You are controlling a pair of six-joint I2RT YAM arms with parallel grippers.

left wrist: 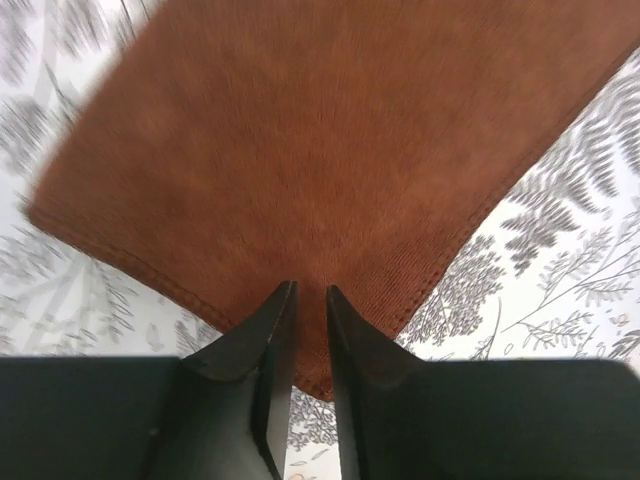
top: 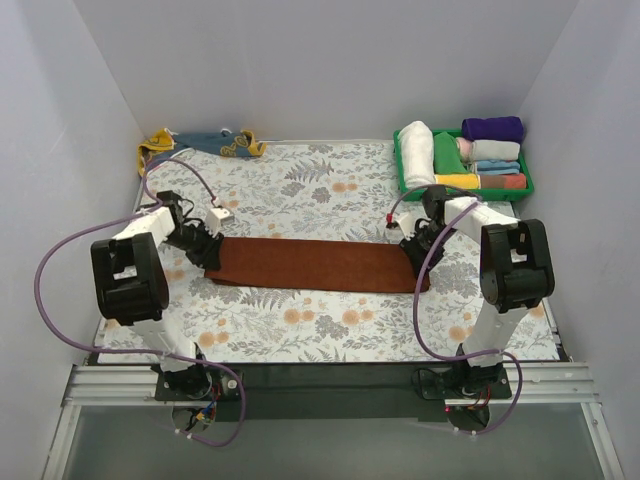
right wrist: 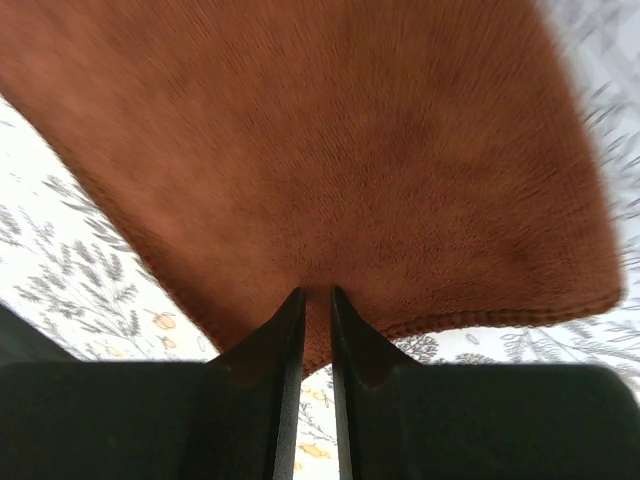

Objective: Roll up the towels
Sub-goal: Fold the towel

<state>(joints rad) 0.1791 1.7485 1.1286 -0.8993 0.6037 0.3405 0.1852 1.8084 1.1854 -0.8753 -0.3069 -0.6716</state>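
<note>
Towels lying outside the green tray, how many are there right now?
2. The rust-brown towel lies stretched flat across the middle; the mustard-yellow and blue-grey towel sits crumpled at the far left corner. Another could lie hidden beneath the arms.

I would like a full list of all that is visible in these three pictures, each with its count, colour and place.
rust-brown towel: one, rust-brown, a long strip across the middle of the table
mustard-yellow towel: one, mustard with blue-grey patches, crumpled at the far left corner
green tray: one, green, far right corner
rolled cloths: several, white, green, purple and other colours, inside the tray
table cover: one, white with grey and orange floral print, under the towels and tray
arms: two, black and white, near edge
left fingers: two, black, part open just above the strip's left end
right fingers: two, black, part open just above its right end
</note>
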